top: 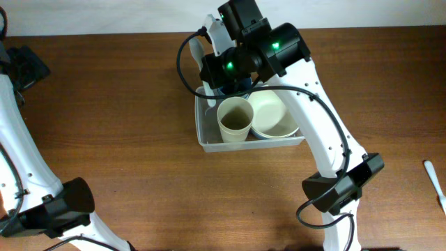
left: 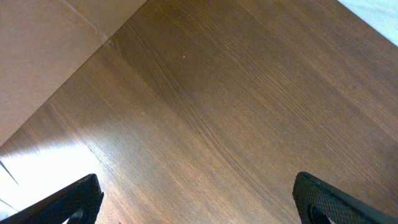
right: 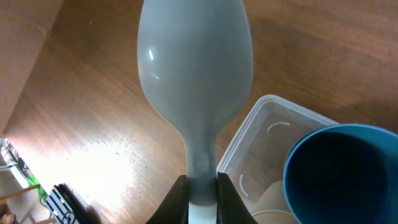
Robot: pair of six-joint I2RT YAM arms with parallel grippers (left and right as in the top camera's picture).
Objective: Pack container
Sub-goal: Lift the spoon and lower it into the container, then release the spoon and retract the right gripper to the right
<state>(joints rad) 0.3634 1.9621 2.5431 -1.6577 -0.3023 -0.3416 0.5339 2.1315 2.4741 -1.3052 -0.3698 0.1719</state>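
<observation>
Right pincer (right: pixel 202 186): clamped on the thin neck of the spoon, one finger on each side and both touching it.
Spoon (right: pixel 196 68): white and glossy, held up off the worktop. Its oval bowl points away from the pincer. In the right wrist view it shows against bare wood, just beside a rounded corner of the container.
Container (top: pixel 202 132): clear plastic bin standing on the worktop near the far middle, under the right arm. The right wrist view shows its rounded corner and rim (right: pixel 261 121).
In the container: a cream cup (top: pixel 235 120) stands upright at the left. A cream bowl (top: pixel 270 115) is touching it on the right. A blue bowl (right: pixel 339 171) sits behind them, mostly hidden by the arm from overhead. Its dark hollow shows in the right wrist view.
Right arm: reaches from the near right edge across the container, and its wrist hangs over the far left corner.
Left pincer (left: pixel 199 202): spread wide apart with nothing between. Only the two dark fingertips (left: pixel 74 199) show, at the bottom corners of the left wrist view, above bare wood.
Left arm: at the near left, well apart from the container.
Worktop (top: pixel 125 104): brown wood grain.
Utensil (top: pixel 433 183): a slim white one lies alone on the worktop at the right edge, well apart from the container. I cannot tell what kind it is.
</observation>
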